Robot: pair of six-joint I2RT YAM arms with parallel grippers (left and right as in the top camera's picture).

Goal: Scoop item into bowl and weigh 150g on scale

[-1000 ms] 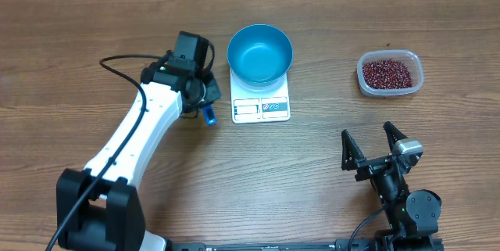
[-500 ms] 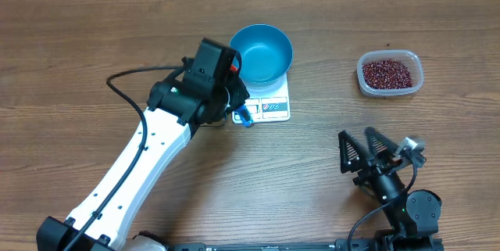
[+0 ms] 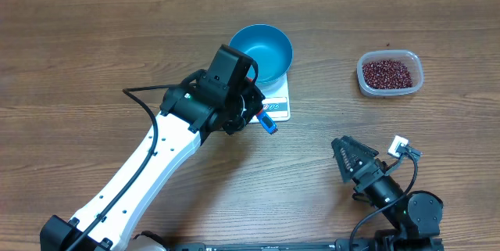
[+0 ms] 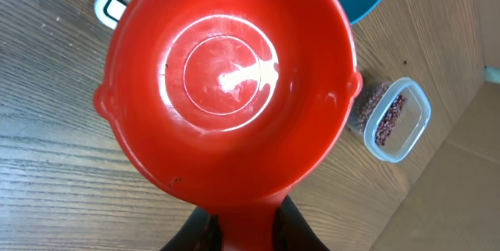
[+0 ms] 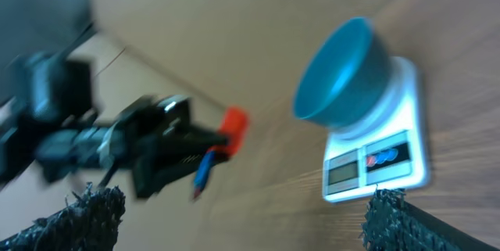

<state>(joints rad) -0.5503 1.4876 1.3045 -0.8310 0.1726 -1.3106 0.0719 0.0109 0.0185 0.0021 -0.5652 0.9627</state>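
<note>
Swung rightward over the last second, the left arm now hangs over the near left corner of the scale (image 3: 275,109), where before it stood well to the scale's left; the right arm has turned at its wrist too.

Nearest, the right gripper (image 3: 348,159) hovers by the table's (image 3: 78,48) front edge, fingers spread wide, holding nothing. Further in, the left gripper (image 4: 248,231) is clamped on the handle of the red scoop (image 4: 230,79) — its cup is bare and shiny, no beans in it. Behind it the bowl (image 3: 260,51) sits on the scale, also empty. The beans (image 3: 387,72) all lie in the clear tub (image 3: 419,75), well off to the right.

So the weighing is set up but no scooping has been done — every load is still to come.

Part of the scale is covered by the arm, its display is too small to read, and the right wrist view is badly blurred.
</note>
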